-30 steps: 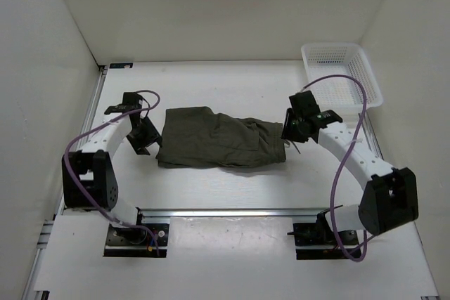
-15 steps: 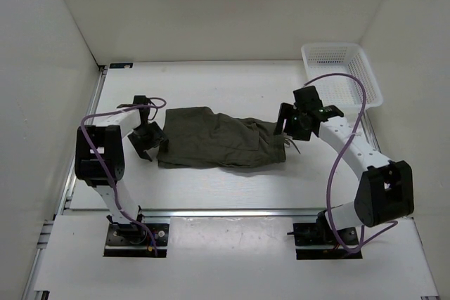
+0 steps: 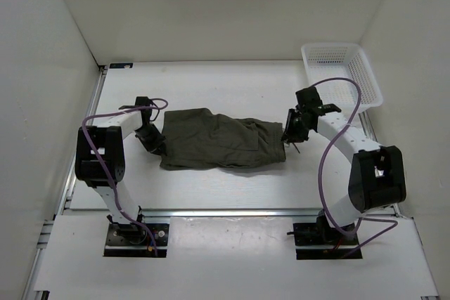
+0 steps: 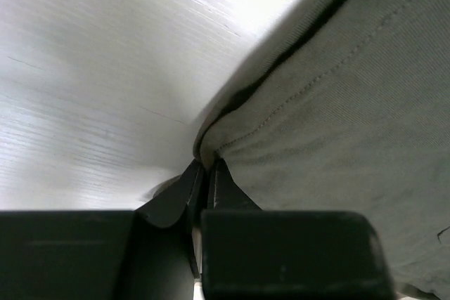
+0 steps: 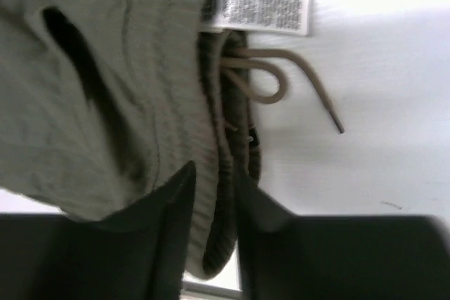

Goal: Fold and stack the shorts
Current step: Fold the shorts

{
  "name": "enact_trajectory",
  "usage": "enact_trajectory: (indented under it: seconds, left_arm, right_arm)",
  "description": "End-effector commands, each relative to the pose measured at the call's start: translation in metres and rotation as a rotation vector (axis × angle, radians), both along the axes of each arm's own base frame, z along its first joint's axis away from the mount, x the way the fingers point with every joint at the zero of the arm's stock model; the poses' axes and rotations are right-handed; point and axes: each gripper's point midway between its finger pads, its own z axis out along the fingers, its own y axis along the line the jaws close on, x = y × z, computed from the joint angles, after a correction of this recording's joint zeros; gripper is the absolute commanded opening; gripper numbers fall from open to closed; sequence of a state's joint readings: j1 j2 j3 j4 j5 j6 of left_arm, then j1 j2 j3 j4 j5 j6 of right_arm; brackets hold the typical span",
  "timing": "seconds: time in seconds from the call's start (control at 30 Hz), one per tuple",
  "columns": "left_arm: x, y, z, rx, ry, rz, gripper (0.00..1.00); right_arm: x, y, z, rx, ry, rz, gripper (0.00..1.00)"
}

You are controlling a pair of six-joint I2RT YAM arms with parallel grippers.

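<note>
Only the left end of the shorts point(image 3: 221, 142) was pinched on the tabletop point(image 3: 232, 89)
Left jaws closed on a leg hem point(image 4: 242, 131); right jaws hovered partly open above the waistband point(image 5: 212, 173)

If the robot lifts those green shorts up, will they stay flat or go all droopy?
Probably droopy: the shorts lie wrinkled and limp. The waistband bunches below the right claw, so it likely squashes easily. The loose drawstring would probably dangle.
</note>
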State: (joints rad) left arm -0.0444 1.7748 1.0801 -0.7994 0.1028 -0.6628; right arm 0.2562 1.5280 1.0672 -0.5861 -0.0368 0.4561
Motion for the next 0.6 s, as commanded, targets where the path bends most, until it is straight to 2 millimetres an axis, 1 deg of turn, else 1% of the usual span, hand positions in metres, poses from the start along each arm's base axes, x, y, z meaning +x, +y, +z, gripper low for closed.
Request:
enact_trajectory:
  seconds: [0.0,0.03,0.07,0.13,0.17,0.2,0.23,0.27,0.3,0.33,0.37,0.4,0.43,0.47,0.53,0.57]
  left_arm:
    - [0.021,-0.009,0.027,-0.03,-0.116,-0.009,0.11]
    - [0.021,-0.009,0.027,-0.03,-0.116,-0.009,0.11]
    - [0.021,-0.008,0.026,-0.021,-0.116,-0.007,0.11]
    - [0.018,-0.01,0.026,-0.021,-0.107,-0.016,0.11]
    - [0.019,-0.008,0.025,-0.01,-0.108,-0.015,0.11]
    - [0.018,-0.008,0.023,-0.01,-0.099,-0.015,0.11]
    - [0.02,-0.011,0.025,-0.011,-0.108,-0.024,0.11]
    - [0.021,-0.009,0.025,0.001,-0.108,-0.022,0.11]
    - [0.02,-0.009,0.021,0.002,-0.098,-0.022,0.11]
    - [0.02,-0.009,0.021,0.002,-0.098,-0.022,0.11]
    - [0.02,-0.009,0.021,0.002,-0.098,-0.022,0.11]
    - [0.02,-0.009,0.021,0.002,-0.098,-0.022,0.11]
    - [0.02,-0.009,0.021,0.002,-0.098,-0.022,0.11]
    - [0.021,-0.008,0.024,0.011,-0.1,-0.02,0.11]
    - [0.024,-0.008,0.026,0.01,-0.109,-0.02,0.11]
    - [0.022,-0.008,0.026,0.011,-0.1,-0.02,0.11]
  right_arm:
    - [0.006,0.02,0.035,0.073,-0.108,0.059,0.29]
    - [0.006,0.02,0.042,0.056,-0.139,0.06,0.2]
    - [-0.001,0.03,0.046,0.049,-0.153,0.091,0.17]
    - [-0.012,0.034,0.056,0.038,-0.17,0.102,0.12]
    - [-0.02,0.042,0.055,0.046,-0.165,0.122,0.07]
    - [-0.027,0.041,0.051,0.031,-0.155,0.128,0.05]
    - [-0.031,0.046,0.048,0.031,-0.143,0.122,0.03]
    - [-0.036,0.047,0.046,0.034,-0.136,0.124,0.01]
    - [-0.041,0.049,0.039,0.029,-0.123,0.135,0.0]
    - [-0.043,0.052,0.036,0.036,-0.119,0.132,0.0]
    - [-0.047,0.054,0.026,0.029,-0.087,0.134,0.0]
    - [-0.051,0.049,0.013,0.004,-0.064,0.127,0.0]
    - [-0.05,0.046,0.004,-0.008,-0.059,0.111,0.0]
    - [-0.052,0.042,-0.009,-0.033,-0.035,0.093,0.0]
    - [-0.054,0.027,-0.033,-0.098,-0.006,0.047,0.0]
    - [-0.055,0.022,-0.045,-0.123,0.017,0.024,0.0]
